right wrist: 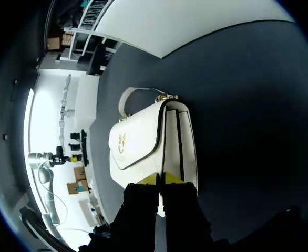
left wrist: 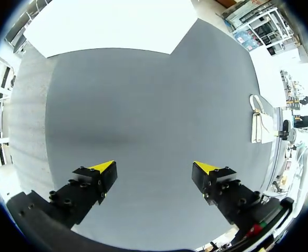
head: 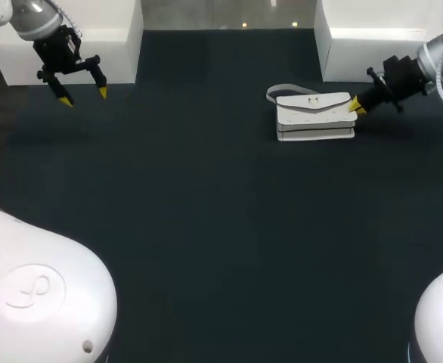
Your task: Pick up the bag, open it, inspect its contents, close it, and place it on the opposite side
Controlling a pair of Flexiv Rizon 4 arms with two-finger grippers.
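Note:
A white handbag [head: 316, 115] with a flap, a gold clasp and a pale strap [head: 282, 89] stands on the dark table at the back right. My right gripper [head: 355, 107] is shut, its yellow tips pressed together against the bag's right end. In the right wrist view the bag [right wrist: 143, 142] lies just ahead of the shut gripper [right wrist: 161, 178], whose tips meet on the edge of the body's front panel, below the flap. My left gripper [head: 84, 96] hangs open over the table's back left, nothing between its fingers. From the left wrist view the open gripper [left wrist: 154, 167] faces bare table, with the bag [left wrist: 260, 126] far off.
A white box [head: 70, 45] stands at the back left behind my left gripper and another white box [head: 373, 45] at the back right behind the bag. White rounded robot covers [head: 40, 295] fill the front corners. Dark table surface [head: 206, 212] spreads between them.

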